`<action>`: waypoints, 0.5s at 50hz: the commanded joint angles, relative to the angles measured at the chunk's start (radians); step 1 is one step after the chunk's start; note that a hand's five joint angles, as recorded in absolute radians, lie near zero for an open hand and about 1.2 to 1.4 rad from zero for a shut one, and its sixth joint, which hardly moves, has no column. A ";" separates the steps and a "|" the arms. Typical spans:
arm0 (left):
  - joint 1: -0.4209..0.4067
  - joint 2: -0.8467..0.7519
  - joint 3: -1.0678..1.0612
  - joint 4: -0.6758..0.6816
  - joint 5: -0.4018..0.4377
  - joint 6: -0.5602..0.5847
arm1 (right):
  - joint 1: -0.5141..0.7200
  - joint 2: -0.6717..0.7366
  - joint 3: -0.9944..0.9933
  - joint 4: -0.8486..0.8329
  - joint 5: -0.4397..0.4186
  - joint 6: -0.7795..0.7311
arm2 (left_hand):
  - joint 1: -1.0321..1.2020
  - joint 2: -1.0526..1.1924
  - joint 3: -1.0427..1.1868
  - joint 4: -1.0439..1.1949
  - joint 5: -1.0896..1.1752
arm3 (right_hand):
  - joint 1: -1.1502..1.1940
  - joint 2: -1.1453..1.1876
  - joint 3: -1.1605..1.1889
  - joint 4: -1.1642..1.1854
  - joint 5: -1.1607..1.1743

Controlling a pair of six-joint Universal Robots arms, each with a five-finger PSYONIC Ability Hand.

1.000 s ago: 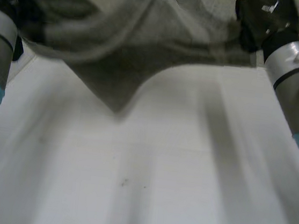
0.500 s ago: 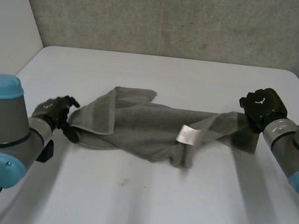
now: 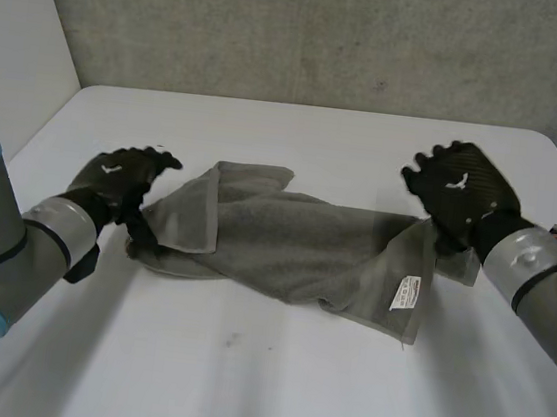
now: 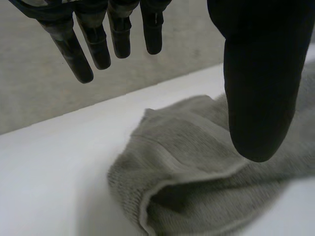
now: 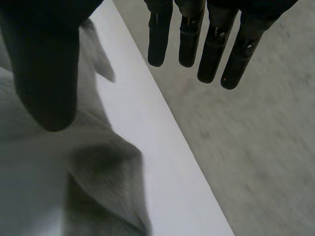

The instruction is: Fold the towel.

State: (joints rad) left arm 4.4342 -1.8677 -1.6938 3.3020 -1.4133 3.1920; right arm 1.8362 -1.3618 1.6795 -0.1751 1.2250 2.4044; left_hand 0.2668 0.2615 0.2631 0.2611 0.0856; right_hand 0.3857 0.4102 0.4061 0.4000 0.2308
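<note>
White table (image 3: 268,389), crumpled grey towel (image 3: 285,241)

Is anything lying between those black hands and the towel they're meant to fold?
Nothing visible does. The left hand is open at one end of the towel, and the right hand is open at the other end.

A white label (image 3: 406,293) was noted on the towel (image 3: 285,239), at the end near the right hand (image 3: 458,194). Print was seen on it, too small to be read. Small white marks were noted on the backs of the right hand and the left hand (image 3: 121,179); neither was legible.
</note>
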 commanded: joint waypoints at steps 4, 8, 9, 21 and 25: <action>-0.016 0.009 -0.109 0.134 0.082 0.310 | -0.012 -0.057 0.265 -0.020 -0.198 -0.230 | 0.038 0.043 0.041 0.043 0.044 | 0.043 0.018 0.022 0.029 0.023; -0.026 0.007 -0.121 0.168 0.089 0.348 | -0.021 -0.050 0.299 -0.024 -0.237 -0.263 | 0.041 0.046 0.044 0.046 0.047 | 0.046 0.021 0.025 0.031 0.026; -0.029 0.004 -0.127 0.178 0.102 0.364 | -0.032 -0.042 0.308 -0.035 -0.249 -0.263 | 0.041 0.046 0.044 0.046 0.047 | 0.054 0.030 0.034 0.040 0.035; -0.030 -0.021 -0.155 0.202 0.238 0.434 | -0.034 0.165 0.247 -0.236 -0.190 -0.231 | 0.067 0.072 0.071 0.073 0.074 | 0.366 0.341 0.345 0.351 0.346; -0.029 -0.033 -0.155 0.208 0.275 0.466 | -0.032 0.233 0.189 -0.253 -0.108 -0.171 | 0.137 0.143 0.141 0.143 0.144 | 0.936 0.912 0.916 0.922 0.917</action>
State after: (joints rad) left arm 4.4037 -1.8871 -1.8464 3.5057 -1.1864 3.6263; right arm 1.8013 -1.2040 1.9336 -0.3924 1.0322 2.1723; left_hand 0.3059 0.3051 0.3049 0.3041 0.1306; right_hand 0.7458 0.8878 0.8725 0.8736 0.6709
